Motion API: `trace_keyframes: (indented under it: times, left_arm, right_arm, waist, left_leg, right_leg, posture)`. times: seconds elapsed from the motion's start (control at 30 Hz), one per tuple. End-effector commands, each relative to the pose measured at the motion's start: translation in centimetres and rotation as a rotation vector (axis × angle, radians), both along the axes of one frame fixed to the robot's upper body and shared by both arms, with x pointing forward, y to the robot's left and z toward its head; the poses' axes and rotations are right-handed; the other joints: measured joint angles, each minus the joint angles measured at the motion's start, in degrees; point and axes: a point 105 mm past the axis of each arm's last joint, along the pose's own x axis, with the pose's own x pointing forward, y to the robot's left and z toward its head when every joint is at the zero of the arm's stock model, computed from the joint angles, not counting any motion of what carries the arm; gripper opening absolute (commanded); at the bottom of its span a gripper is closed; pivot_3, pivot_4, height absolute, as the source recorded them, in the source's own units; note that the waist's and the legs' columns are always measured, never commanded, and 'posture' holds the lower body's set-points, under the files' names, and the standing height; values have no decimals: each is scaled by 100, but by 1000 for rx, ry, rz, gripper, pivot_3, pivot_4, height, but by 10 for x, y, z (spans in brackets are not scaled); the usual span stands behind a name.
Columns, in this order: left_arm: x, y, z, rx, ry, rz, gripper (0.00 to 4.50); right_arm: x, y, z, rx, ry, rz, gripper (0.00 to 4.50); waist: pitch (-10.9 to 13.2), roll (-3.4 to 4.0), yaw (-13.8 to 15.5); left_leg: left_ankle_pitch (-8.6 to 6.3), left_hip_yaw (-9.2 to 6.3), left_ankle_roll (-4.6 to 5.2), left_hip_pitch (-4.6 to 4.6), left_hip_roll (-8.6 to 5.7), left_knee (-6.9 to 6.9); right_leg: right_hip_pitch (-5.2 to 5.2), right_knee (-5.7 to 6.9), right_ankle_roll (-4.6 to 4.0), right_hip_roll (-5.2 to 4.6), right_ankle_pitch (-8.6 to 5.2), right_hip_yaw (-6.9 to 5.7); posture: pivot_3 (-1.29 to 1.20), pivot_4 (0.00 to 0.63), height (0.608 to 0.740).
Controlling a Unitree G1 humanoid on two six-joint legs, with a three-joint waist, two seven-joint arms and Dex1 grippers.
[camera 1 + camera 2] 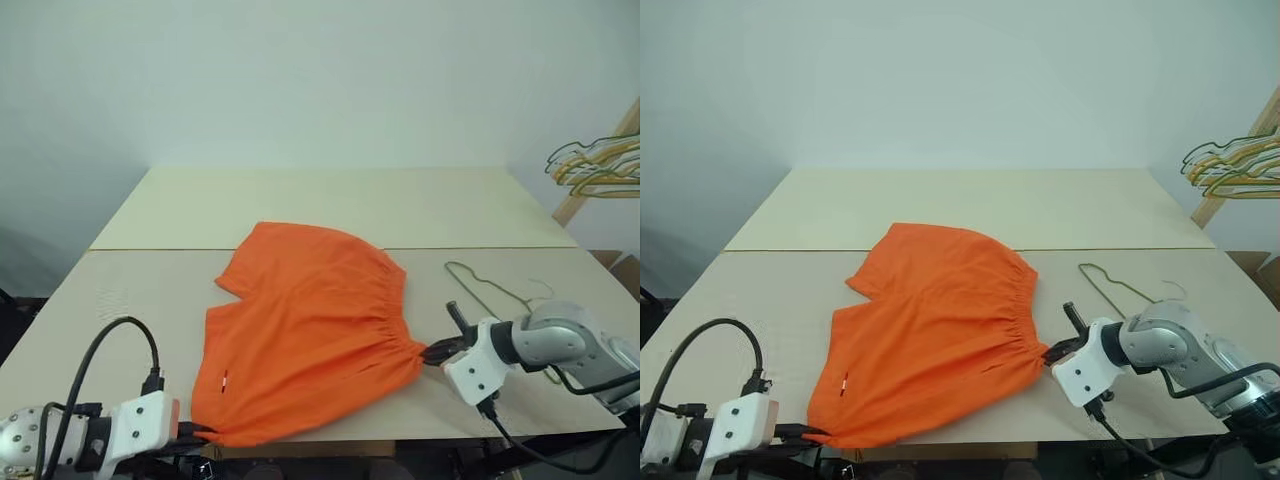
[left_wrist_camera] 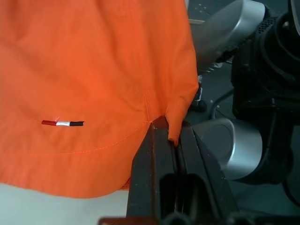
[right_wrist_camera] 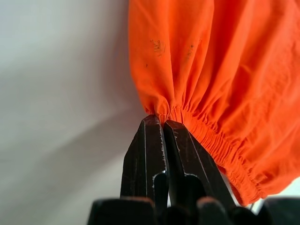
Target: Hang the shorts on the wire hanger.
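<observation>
Shorts (image 1: 305, 330) lie on pale table (image 1: 330, 205) by white wall, corners pinched in both hands (image 1: 432, 352) (image 1: 200, 432), hanger (image 1: 490, 290) seemingly beside

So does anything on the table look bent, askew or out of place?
The wire hanger looks somewhat bent out of its triangle and lies flat on the table, beside the shorts' waistband. Small dark specks mark the fabric near the waistband. Nothing else stands out.

No readable text, brand, number or sign stands on anything here. The one mark is a small red, white and black striped tag (image 2: 62, 123) on the shorts (image 1: 305, 330), and it bears no letters.
</observation>
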Motion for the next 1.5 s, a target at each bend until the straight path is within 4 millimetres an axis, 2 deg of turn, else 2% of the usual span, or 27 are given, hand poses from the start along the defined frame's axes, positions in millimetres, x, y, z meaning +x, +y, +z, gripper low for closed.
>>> trace_keyframes:
  times: [0.03,0.07,0.17,0.3,0.4,0.43,0.53,0.57,0.63,0.8,0.87,1.0,1.17,1.3,1.5]
  left_arm:
    - [-1,-6,-1,23,-30,-48,0]
    - [0,-8,-2,21,-40,-45,0]
    - [5,-10,-8,17,-61,-29,614]
    - [5,-9,-8,32,-64,-34,1901]
    - [5,5,-2,78,-52,-21,2958]
    - [5,10,4,77,-47,-8,3226]
    - [10,16,20,38,-63,29,4284]
    - [15,15,29,-11,-95,51,4403]
    - [26,8,47,-133,-155,83,4403]
    - [49,-21,73,-327,-236,82,4403]
    - [61,-36,79,-361,-269,59,4403]
    - [83,-53,83,-346,-309,38,4403]
    - [95,-71,82,-308,-325,-44,4403]
    - [93,-81,87,-323,-316,-107,4403]
    - [90,-84,81,-305,-317,-111,4403]
  right_arm:
    - [-8,-4,5,-31,22,33,24]
    - [-10,-5,4,-36,31,36,24]
    - [-15,0,4,-11,46,65,0]
    - [-20,-1,4,-28,72,62,1157]
    - [-15,-10,16,39,115,-69,2265]
    - [-11,-15,25,84,140,-151,2548]
    - [1,-25,50,234,183,-354,2594]
    - [10,-32,58,297,176,-453,2594]
    - [25,-49,67,405,156,-631,2594]
    - [55,-81,71,564,133,-989,2594]
    - [68,-92,71,615,123,-1122,2594]
    - [91,-119,65,622,75,-1370,2594]
    - [98,-132,48,558,117,-1477,2594]
    - [91,-135,29,504,264,-1551,2594]
    - [87,-135,15,439,327,-1554,2594]
  waist:
    - [1,2,8]
    - [2,4,15]
    - [4,7,27]
    - [5,6,26]
    - [8,3,27]
    - [11,4,28]
    - [19,6,31]
    - [20,5,30]
    - [20,5,33]
    - [19,3,29]
    - [21,11,29]
    - [17,33,7]
    - [11,39,-20]
    - [12,43,-48]
    - [14,45,-46]
  left_leg:
    - [-1,0,1,-1,2,0]
    - [-1,1,2,-1,3,0]
    - [-3,1,3,-2,14,-1]
    - [-4,0,4,-1,23,-1]
    - [-8,1,8,-3,25,-1]
    - [-9,0,8,-4,25,0]
    - [-9,1,9,-8,27,0]
    - [-9,0,9,-8,30,0]
    - [-11,-1,10,-8,32,-1]
    - [-13,-1,6,-13,30,0]
    - [-13,-2,6,-17,25,2]
    - [-12,-3,4,-28,21,1]
    - [-2,-5,-12,-79,20,1]
    - [0,-5,-17,-98,20,0]
    - [0,-6,-16,-96,20,2]
  right_leg:
    - [-2,0,1,2,1,0]
    - [-3,0,2,3,2,0]
    - [-7,1,1,12,4,-3]
    - [-7,4,-3,22,5,-5]
    - [-9,2,-4,22,4,-5]
    - [-11,2,-4,22,4,-6]
    - [-15,1,-11,22,2,-5]
    - [-15,2,-14,22,1,-6]
    - [-14,3,-14,22,1,-8]
    - [-19,3,-6,22,6,-10]
    - [-18,3,-5,22,8,-9]
    - [-32,2,-6,24,12,-7]
    - [-85,4,-8,28,18,-7]
    - [-101,1,-6,28,19,-5]
    - [-101,6,-5,28,20,-5]
  posture:
    - [52,0,740]
    - [51,0,740]
    - [51,0,740]
    - [49,0,740]
    - [53,0,740]
    - [55,0,740]
    - [55,0,740]
    - [53,0,740]
    - [49,0,740]
    - [33,0,740]
    - [31,0,740]
    - [17,0,740]
    - [24,0,740]
    - [40,0,740]
    - [55,0,740]
